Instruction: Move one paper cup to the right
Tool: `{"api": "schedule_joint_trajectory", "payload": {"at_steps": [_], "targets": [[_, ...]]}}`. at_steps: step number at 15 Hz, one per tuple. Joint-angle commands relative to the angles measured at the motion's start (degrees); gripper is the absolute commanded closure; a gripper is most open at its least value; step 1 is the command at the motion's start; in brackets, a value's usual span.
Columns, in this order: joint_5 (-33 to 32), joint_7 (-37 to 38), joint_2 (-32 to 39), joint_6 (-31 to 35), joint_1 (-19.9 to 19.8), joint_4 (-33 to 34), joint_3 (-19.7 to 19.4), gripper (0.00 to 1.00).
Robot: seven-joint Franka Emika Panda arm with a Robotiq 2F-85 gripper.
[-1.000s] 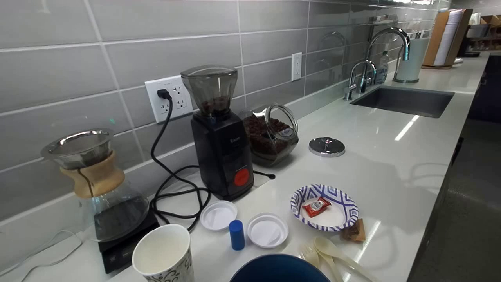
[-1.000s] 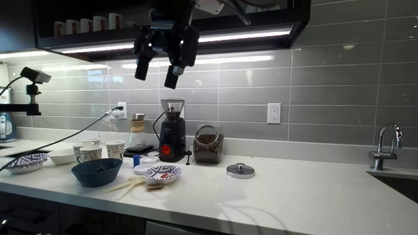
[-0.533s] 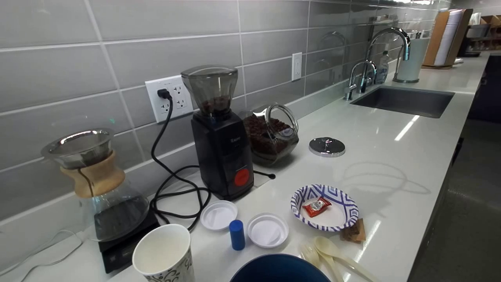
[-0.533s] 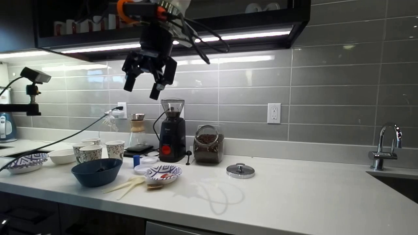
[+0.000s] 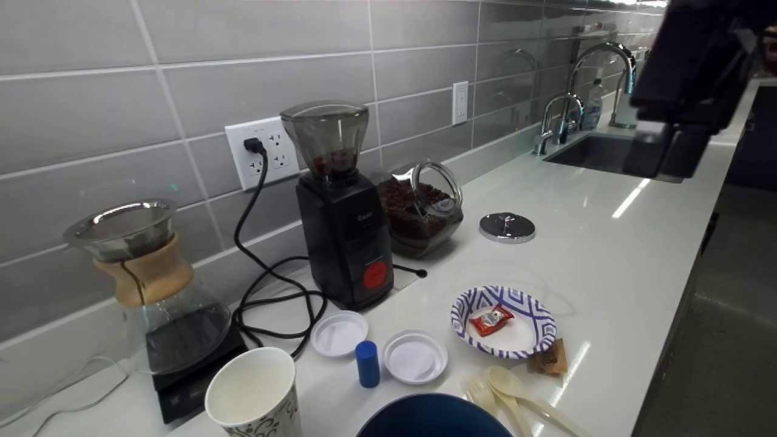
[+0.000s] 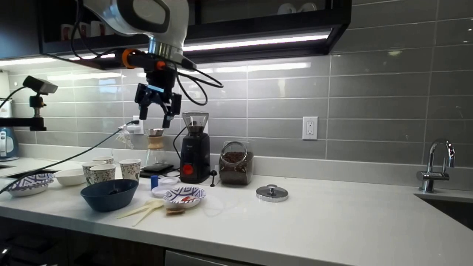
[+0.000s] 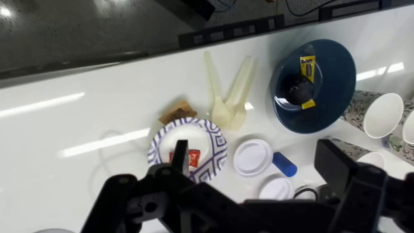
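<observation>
Gripper (image 6: 155,118): released, jaws wide apart, above the counter (image 6: 332,221).
Paper cups (image 6: 130,170): four, upright, grouped near the blue bowl (image 6: 109,199).

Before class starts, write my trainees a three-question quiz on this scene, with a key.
1. True or false: the gripper is shut on one of the cups.
2. Which lies in the plate nearest the grinder: (A) jar, (B) red packet, (C) blue tube?
3. How many white lids lie near the grinder?
Key: 1. False: the gripper is open, clear of the cups. 2. B. 3. Two.
</observation>
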Motion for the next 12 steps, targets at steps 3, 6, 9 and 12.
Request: {"api": "schedule_joint_trajectory", "payload": {"at_steps": [3,6,9,12], "targets": [[6.2,1.2,2.4,9.5,6.3,-0.6,4.9,0.00],[3.9,-1.9,4.7,10.7,8.1,0.7,6.2,0.00],[4.3,-0.7,3.7,10.2,8.2,-0.3,6.2,0.00],[4.3,-1.0,4.0,10.3,8.2,-0.3,6.1,0.00]]}}
